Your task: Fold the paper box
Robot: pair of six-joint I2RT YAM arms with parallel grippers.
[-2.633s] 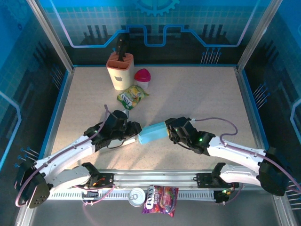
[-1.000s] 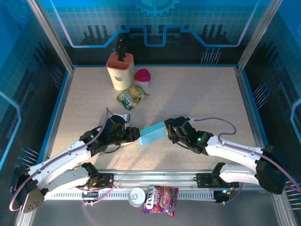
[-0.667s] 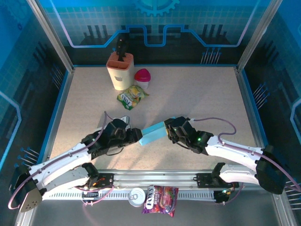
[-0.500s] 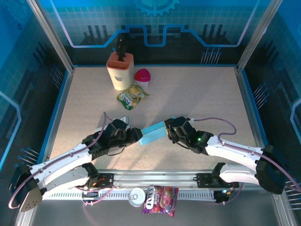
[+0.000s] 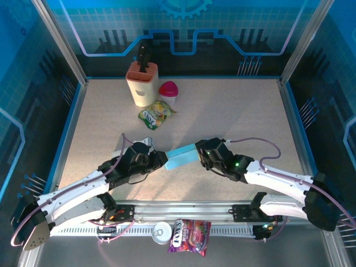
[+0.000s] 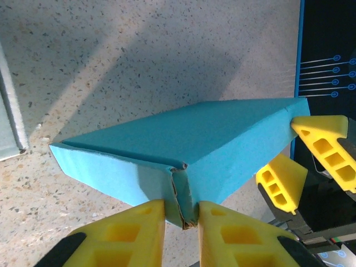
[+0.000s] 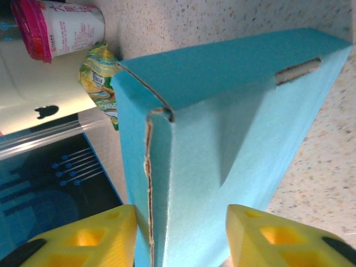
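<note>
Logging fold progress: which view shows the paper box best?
Left wrist: the paper box shows nearly whole, left gripper pinching its corner. Right wrist crops it; top external shows a small strip between the arms.

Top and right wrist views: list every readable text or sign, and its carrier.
pink-capped bottle: Chinese characters, too blurred to quote.
green snack packet: print too small.
purple packet: print too small.
knife block: black mark, no words.
paper box: blank.

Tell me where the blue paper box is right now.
In the top view the paper box is front-centre over the table, between the left claw and the right claw.
</note>
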